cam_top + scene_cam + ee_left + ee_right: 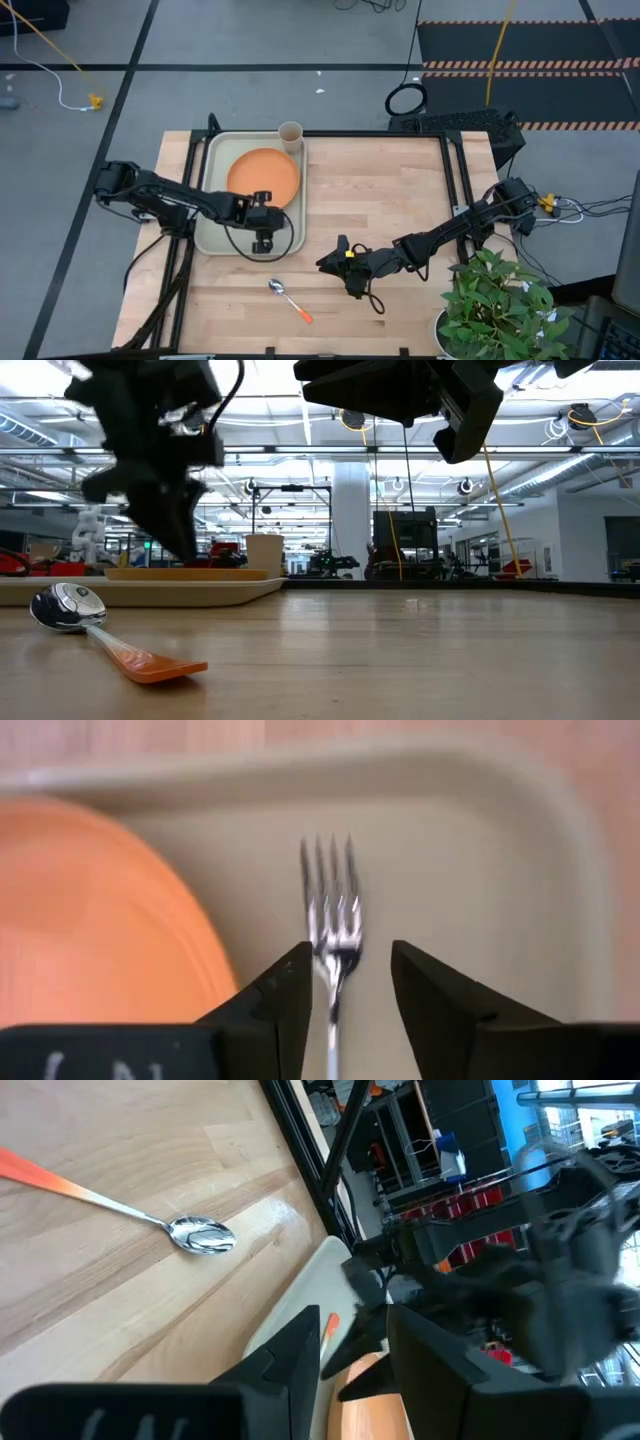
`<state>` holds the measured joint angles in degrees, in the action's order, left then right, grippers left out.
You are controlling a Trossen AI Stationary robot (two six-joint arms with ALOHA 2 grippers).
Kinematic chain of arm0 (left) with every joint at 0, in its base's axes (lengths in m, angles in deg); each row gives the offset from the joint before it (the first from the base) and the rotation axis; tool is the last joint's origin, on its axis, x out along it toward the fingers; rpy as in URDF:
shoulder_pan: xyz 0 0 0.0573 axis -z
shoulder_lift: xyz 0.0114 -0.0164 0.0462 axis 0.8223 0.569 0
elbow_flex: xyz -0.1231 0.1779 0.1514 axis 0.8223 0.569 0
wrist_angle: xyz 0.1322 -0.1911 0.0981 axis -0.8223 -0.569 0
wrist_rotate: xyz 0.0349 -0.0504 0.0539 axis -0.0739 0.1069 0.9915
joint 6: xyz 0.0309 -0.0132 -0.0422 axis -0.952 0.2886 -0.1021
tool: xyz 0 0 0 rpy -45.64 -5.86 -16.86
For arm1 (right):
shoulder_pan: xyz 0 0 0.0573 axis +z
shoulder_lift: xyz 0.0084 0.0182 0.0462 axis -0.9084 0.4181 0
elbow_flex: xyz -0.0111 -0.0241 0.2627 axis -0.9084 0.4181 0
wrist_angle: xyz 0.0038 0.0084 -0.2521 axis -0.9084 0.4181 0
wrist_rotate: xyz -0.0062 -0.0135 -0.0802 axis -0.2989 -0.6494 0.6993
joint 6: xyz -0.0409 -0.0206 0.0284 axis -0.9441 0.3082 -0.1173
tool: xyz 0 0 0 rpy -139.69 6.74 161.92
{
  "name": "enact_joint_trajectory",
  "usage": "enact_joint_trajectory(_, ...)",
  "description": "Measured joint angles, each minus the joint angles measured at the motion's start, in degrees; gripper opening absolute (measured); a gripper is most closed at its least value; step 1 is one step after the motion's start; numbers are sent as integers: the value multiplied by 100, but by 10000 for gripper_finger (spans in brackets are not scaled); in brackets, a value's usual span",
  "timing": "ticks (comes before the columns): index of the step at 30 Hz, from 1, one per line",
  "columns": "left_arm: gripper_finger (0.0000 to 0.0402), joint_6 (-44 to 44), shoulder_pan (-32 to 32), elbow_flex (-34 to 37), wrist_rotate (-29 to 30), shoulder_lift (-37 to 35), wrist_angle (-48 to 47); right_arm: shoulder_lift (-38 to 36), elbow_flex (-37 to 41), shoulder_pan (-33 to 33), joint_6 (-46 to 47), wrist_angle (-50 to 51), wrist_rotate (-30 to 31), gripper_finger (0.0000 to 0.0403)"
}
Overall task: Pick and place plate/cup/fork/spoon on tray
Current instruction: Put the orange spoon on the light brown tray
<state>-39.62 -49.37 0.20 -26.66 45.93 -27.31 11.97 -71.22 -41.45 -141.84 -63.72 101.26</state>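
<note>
The pale tray (pixel 215 235) lies on the table's left side, with the orange plate (pixel 265 175) on its far part. The beige cup (pixel 290 135) stands upright at the tray's far right corner. My left gripper (pixel 350 950) is open over the tray's near right part. The fork (pixel 332 905) lies between its fingers, tines on the tray floor beside the plate (pixel 90 920); its handle is hidden under the gripper. The spoon (pixel 288 298) lies on the wood near the front edge, bowl toward the tray. My right gripper (pixel 335 262) is open and empty above mid-table, right of the spoon.
A potted plant (pixel 495 300) stands at the table's near right corner. A black device (pixel 460 125) sits at the far right edge. Bare wood (pixel 380 190) lies between the tray and the right arm.
</note>
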Motion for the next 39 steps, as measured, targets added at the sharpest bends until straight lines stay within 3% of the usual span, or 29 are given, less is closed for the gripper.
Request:
enact_joint_trajectory(5, 120, 327, 377, -825, -159, 0, -435, 0, 0, 0, 184, 0, 0, 114)
enact_joint_trajectory(10, 100, 372, 1302, -1425, -220, 3, -470, 0, 0, -2, 418, 2, 3, 114)
enact_joint_trajectory(20, 93, 986, 2780, -1521, 198, 433, -56, 0, 0, -24, 1582, 401, 9, 114)
enact_joint_trajectory(25, 104, 1039, 3075, -1533, 202, 1106, 548, 0, 0, -24, 2038, 435, 13, 114)
enact_joint_trajectory(34, 191, 1085, 3281, -1878, 171, 2311, 633, 0, 0, -13, 2264, 435, 20, 114)
enact_joint_trajectory(39, 175, 1127, 3265, -1877, 180, 2564, 571, 0, 0, -13, 2423, 434, 20, 114)
